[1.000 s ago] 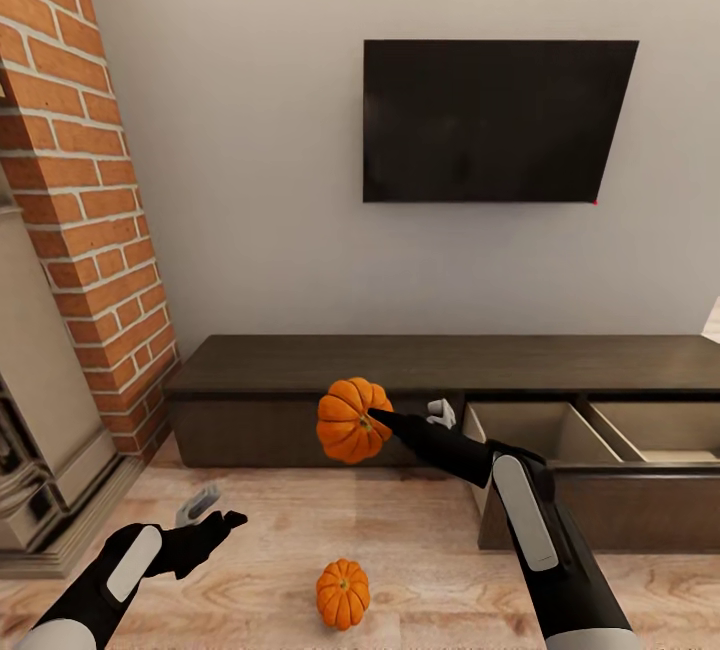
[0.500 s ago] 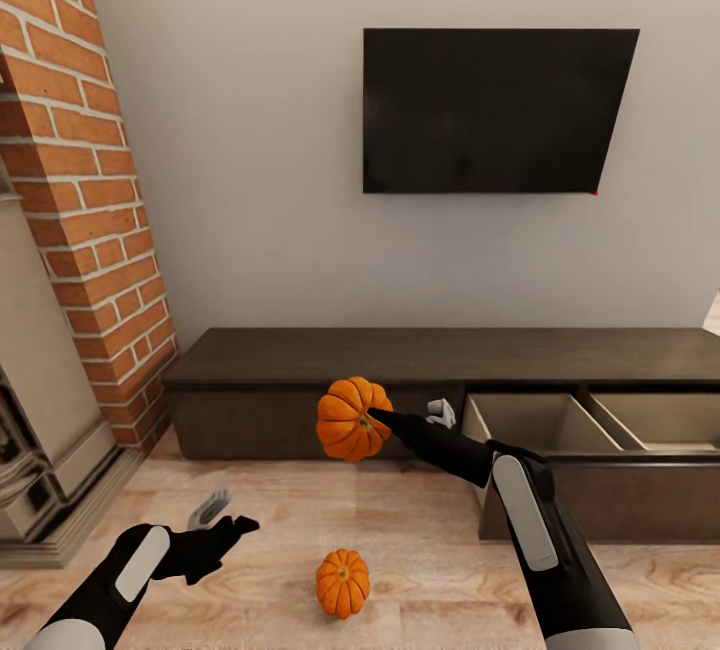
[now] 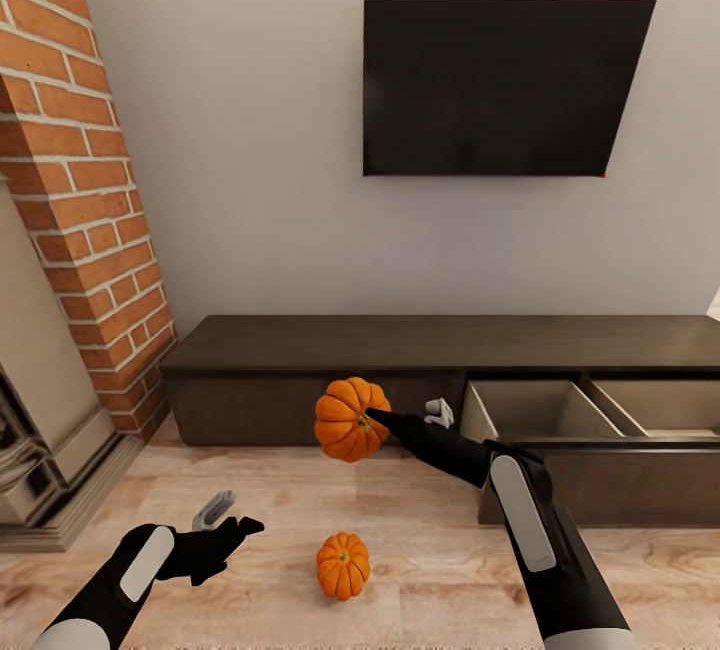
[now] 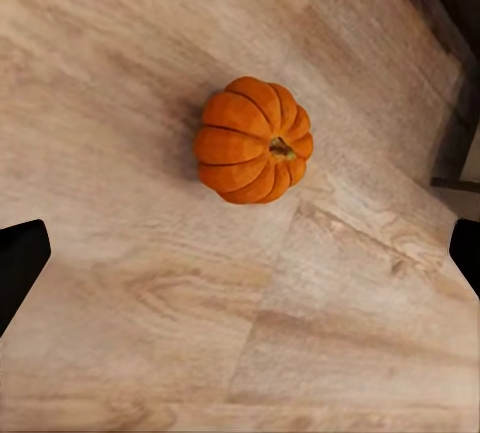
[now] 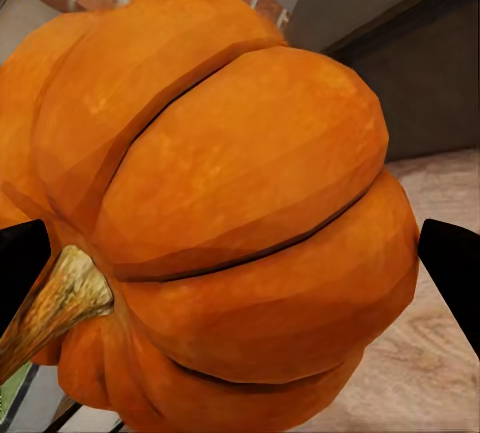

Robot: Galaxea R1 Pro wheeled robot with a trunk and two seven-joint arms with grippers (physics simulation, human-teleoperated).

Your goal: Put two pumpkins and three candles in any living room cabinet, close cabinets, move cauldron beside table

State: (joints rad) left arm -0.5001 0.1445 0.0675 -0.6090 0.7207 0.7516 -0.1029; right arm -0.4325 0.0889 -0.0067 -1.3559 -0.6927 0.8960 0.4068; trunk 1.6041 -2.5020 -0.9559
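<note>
We count two pumpkins, one (image 3: 349, 420) gripped in our right gripper (image 3: 405, 419), one (image 3: 343, 565) on the floor (image 3: 420, 540), left gripper (image 3: 225, 522) spread wide, cabinet (image 3: 300, 360) with two open drawer compartments (image 3: 530, 410)

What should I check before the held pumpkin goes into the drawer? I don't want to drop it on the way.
1. Grip: right end effector shut on the held pumpkin, a finger tip on either side of it in the wrist view. Ok.
2. Drawer open, with bare pale compartments. Ok.
3. Pumpkin over the drawer: it is beside the drawer, in front of the closed cabinet front. Not ok.
4. Path across: drawer wall height against the pumpkin's underside. Cannot tell.
5. Left end effector open and low over the floor, away from that path. Ok.
6. Second pumpkin on the floor, not yet picked up. Not ok.
</note>
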